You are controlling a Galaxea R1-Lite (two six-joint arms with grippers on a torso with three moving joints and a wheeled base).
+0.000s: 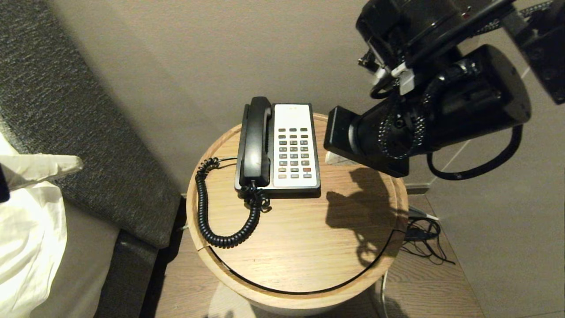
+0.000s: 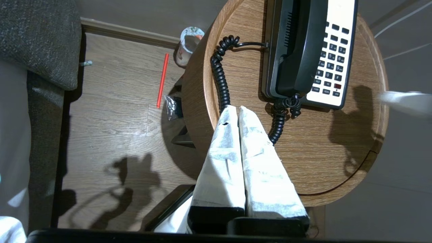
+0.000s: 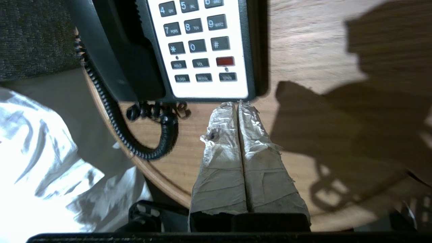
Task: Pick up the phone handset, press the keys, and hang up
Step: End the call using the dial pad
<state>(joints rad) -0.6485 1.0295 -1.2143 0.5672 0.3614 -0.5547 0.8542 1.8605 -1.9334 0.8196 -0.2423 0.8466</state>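
The long black plastic phone handset (image 1: 254,142) rests in its cradle beside the dark grey keys (image 1: 293,151) on the round wooden table (image 1: 304,247), while the right gripper (image 3: 238,105) and left gripper (image 2: 235,108), both tape-wrapped pincers pressed together, hover nearby, apparently poised to begin.

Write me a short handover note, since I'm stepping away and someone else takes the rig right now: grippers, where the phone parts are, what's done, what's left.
Left gripper: shut, empty, off to the left of the round table, by the bed.
Right gripper: shut, empty, just off the phone base's near edge, by the bottom row of the keys.
The phone handset lies in its cradle on the base, left of the keys.
Done, as far as the pictures show: nothing; handset not lifted.
Left: lift handset, press keys, hang up.
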